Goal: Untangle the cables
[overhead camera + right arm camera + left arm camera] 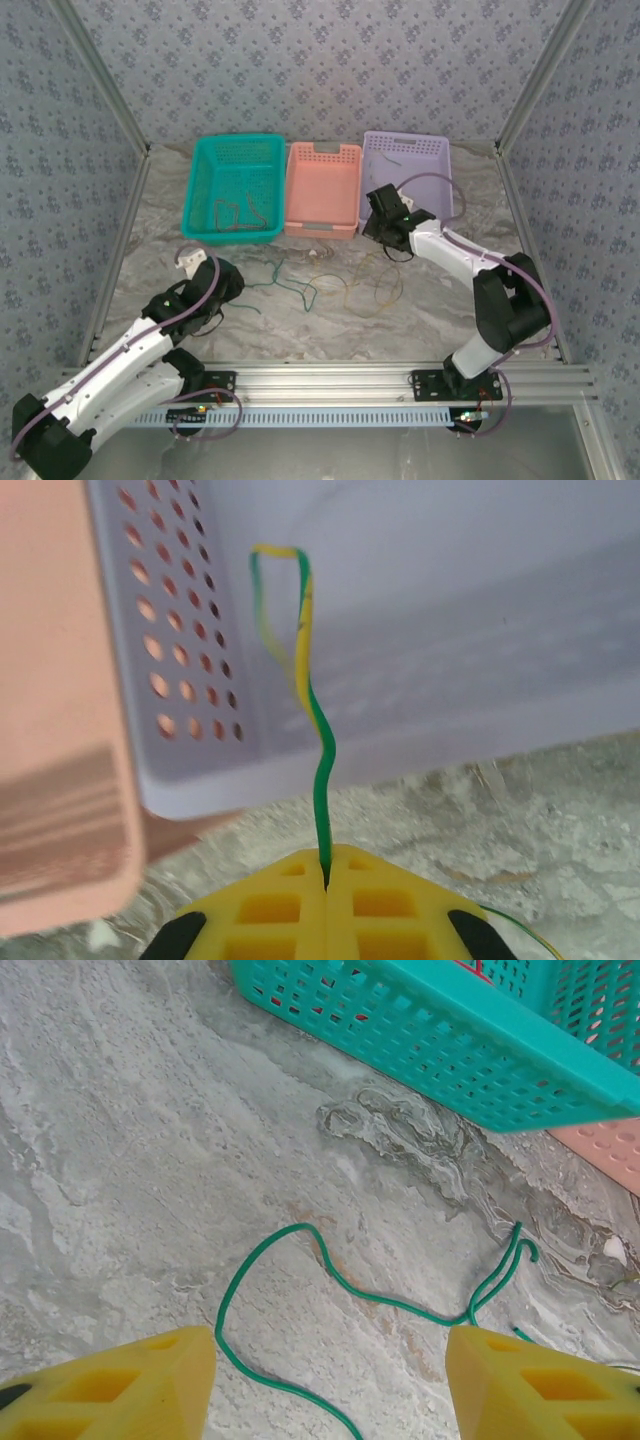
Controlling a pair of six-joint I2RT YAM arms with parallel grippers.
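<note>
**Right fingers pinch the striped cable; left fingers wide over the green one**

Green-and-yellow cable (pixel 320 770): clamped in the right fingers (pixel 326 880), which are closed tight on it. Its free end rises and folds into a small loop in front of the purple basket (pixel 420 630) wall. Judgement: it is held high to draw it out of the loose yellowish strands (pixel 372 288) on the bench.

Green cable (pixel 330 1282): limp on the bench, curving through the gap between the left fingers (pixel 110 1385). They stand well apart and hold nothing. Judgement: poised for a pick of this strand.

Red cable (pixel 240 212): lies inside the teal basket (pixel 236 141). The pink basket (pixel 322 150) sits between the teal and purple ones, all three in a row at the far side.

Bench (pixel 440 310): grey marbled top with an aluminium rail along the near edge. The walls carry blue-grey floral paper
</note>
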